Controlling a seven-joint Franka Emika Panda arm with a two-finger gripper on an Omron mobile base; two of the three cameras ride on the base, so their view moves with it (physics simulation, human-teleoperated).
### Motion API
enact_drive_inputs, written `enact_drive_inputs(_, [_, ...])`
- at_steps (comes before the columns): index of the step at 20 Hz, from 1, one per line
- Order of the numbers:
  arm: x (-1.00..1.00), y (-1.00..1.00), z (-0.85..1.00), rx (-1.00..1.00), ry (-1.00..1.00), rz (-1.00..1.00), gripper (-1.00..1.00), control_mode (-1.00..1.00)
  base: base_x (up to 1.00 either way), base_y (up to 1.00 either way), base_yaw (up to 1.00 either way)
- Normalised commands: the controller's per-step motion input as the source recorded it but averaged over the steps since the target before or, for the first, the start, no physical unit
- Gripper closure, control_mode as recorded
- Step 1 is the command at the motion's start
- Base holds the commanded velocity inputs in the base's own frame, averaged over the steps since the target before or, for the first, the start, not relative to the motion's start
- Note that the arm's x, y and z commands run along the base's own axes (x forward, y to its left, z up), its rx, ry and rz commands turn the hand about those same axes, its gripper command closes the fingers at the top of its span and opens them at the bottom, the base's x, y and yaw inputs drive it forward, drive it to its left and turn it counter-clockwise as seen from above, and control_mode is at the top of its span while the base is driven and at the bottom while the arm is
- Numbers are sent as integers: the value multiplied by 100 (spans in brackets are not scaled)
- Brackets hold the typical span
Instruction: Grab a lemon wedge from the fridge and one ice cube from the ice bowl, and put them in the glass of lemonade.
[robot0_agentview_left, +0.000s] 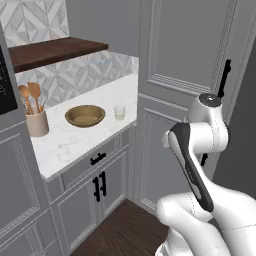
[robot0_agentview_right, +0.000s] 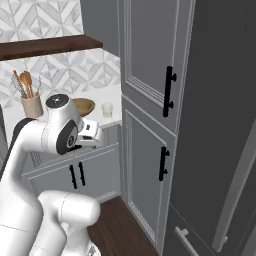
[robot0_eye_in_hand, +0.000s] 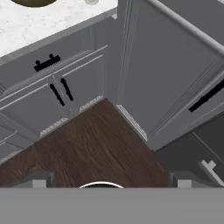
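The gripper (robot0_eye_in_hand: 109, 179) is held spread wide and empty above the floor. The bowl (robot0_agentview_left: 85, 115) and the glass (robot0_agentview_left: 119, 112) are seen near the worktop's (robot0_agentview_left: 75, 142) right end.

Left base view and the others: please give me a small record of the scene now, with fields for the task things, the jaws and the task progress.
ice bowl: tan ice bowl on the white counter, between the utensil crock and the glass
glass of lemonade: glass of lemonade upright, right of the bowl, apart from it
fridge: dark fridge at right, doors closed
gripper: gripper jaws open, empty, pointed at the wooden floor
progress: nothing picked yet
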Motion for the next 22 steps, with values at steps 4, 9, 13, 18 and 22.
enact_drive_inputs(4, [0, 0, 0, 0, 0, 0, -100, 100, -20, 24, -87])
enact_drive_inputs(9, [0, 0, 0, 0, 0, 0, -100, 100, -1, 19, -92])
enact_drive_inputs(13, [0, 0, 0, 0, 0, 0, -100, 100, 0, 9, -97])
enact_drive_inputs(18, [0, 0, 0, 0, 0, 0, -100, 100, 0, 5, -95])
enact_drive_inputs(22, [0, 0, 0, 0, 0, 0, -100, 100, -35, -4, -13])
